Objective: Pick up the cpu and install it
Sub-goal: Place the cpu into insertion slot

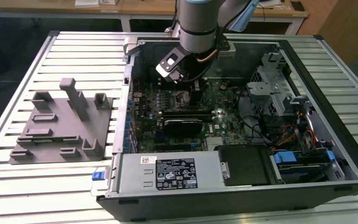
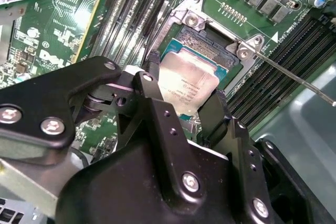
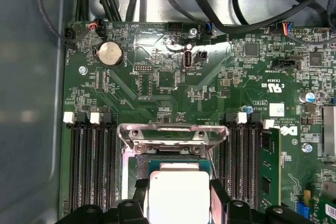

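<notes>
The cpu (image 2: 188, 83) is a flat square chip with a silvery-white top. It sits between the two black fingers of my gripper (image 2: 184, 92), which is shut on its opposite edges. It hangs low over the open socket (image 2: 207, 45) with its metal frame (image 3: 173, 134) on the green motherboard. In the first wrist view the cpu (image 3: 179, 198) covers most of the socket, with my gripper (image 3: 178, 190) around it. In the exterior view my gripper (image 1: 191, 87) reaches down into the open computer case (image 1: 328, 60), over the middle of the board.
A thin metal socket lever (image 2: 294, 80) sticks out beside the socket. Memory slots (image 3: 89, 166) flank it on both sides. A grey plastic fixture (image 1: 61, 122) with upright posts stands on the slatted table at the exterior view's left. Cables and drive bays (image 1: 291, 116) fill the case's right.
</notes>
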Controlling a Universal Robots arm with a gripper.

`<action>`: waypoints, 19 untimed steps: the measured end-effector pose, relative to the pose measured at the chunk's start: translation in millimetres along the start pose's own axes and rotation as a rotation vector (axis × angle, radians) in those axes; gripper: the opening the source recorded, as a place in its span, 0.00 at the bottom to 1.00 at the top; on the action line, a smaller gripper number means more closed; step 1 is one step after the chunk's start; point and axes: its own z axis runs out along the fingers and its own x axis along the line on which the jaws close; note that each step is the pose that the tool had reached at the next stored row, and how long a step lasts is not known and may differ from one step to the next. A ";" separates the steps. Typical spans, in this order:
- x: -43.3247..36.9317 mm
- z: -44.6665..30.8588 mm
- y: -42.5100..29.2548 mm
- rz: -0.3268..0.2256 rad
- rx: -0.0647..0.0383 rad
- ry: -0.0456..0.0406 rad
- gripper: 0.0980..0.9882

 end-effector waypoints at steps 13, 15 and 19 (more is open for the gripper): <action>4.5 7.7 -4.7 0.000 0.000 0.0000 0.50; 5.3 9.9 -5.0 0.000 0.000 0.0000 0.50; 6.9 12.9 -5.1 0.000 0.000 0.0002 0.50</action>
